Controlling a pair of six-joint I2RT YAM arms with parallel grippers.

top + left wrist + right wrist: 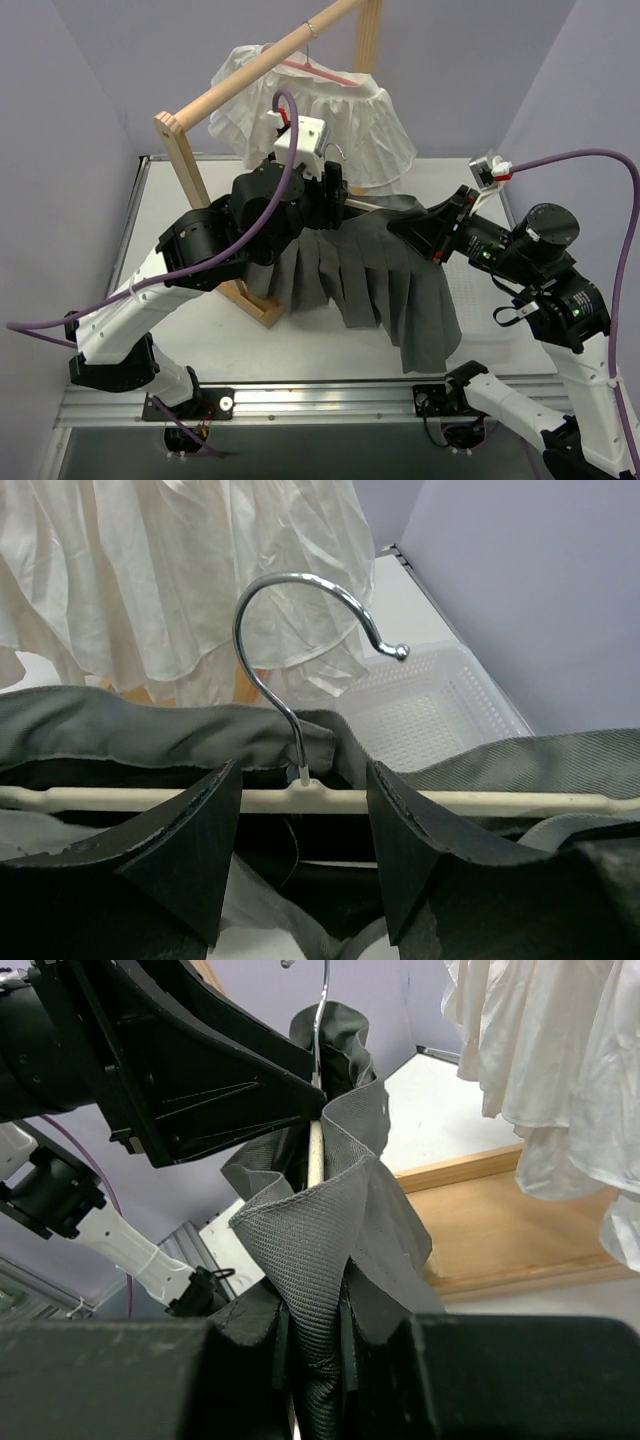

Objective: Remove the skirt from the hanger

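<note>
Noted skirt [380, 280], grey and pleated, not yet off hanger [480, 802]; waistband bunched along the cream bar, pleats hanging down over table [330, 350]. Could not tell whether hem touched it. Saw hanger up in mid-air, roughly level, between the 2 grippers, with steel hook [262, 610] upright and on no rail.

Recorded right gripper [320, 1360] clenched on a fold of skirt waistband at the bar's right end. Could not tell whether the bar was also pinched inside the fold.

Recorded left gripper [302, 780] released: jaws apart, 1 finger either side of the hook stem, astride the bar. Could not resolve contact with the bar.

Logged behind: white garment [350, 120] on pink hanger [325, 72], hung from wooden rack [240, 80], just beyond the hook. Spotted white perforated basket [430, 705] on the table, past the grey waistband, right side.
</note>
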